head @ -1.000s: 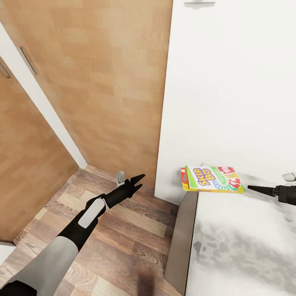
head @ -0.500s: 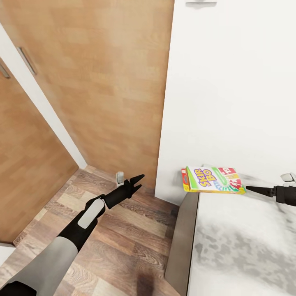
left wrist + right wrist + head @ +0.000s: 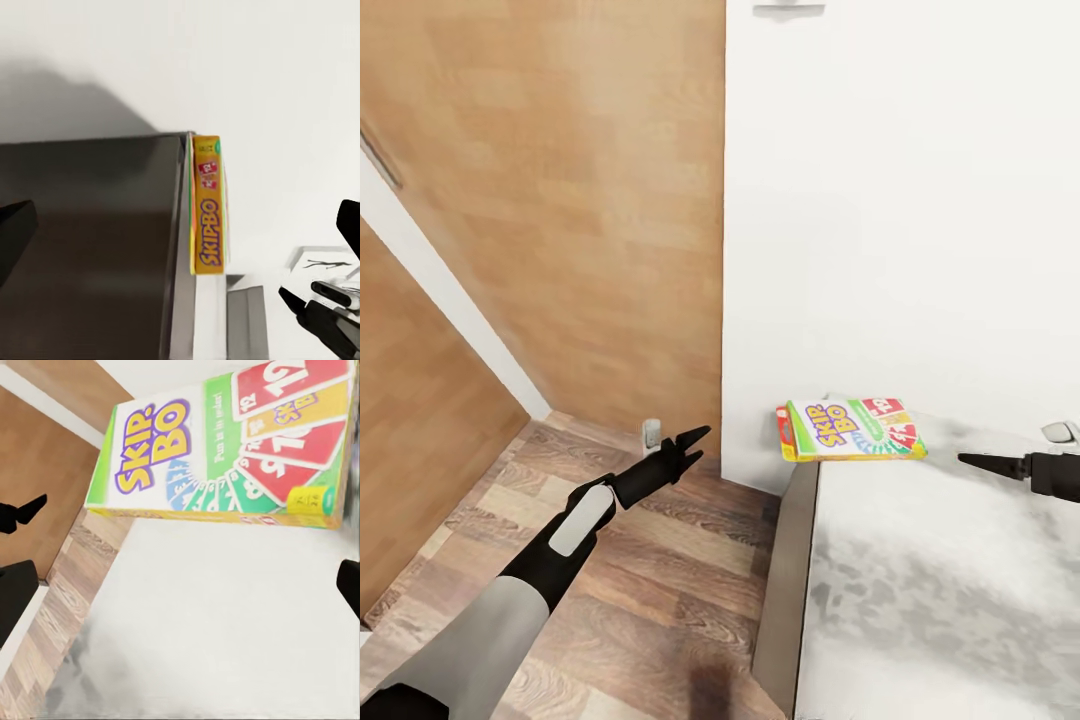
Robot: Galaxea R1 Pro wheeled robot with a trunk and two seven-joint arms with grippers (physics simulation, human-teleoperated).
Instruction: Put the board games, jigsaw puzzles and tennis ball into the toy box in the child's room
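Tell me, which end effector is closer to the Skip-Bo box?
Right. The right end effector is just beside the Skip-Bo box over the bed; the left end effector hangs above the floor.

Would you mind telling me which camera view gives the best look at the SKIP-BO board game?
The right wrist view: the SKIP-BO board game appears large there, its printed lid facing the camera and readable. The head view shows it small, lying flat at the bed's corner near the wall. The left wrist view shows its narrow yellow side edge.
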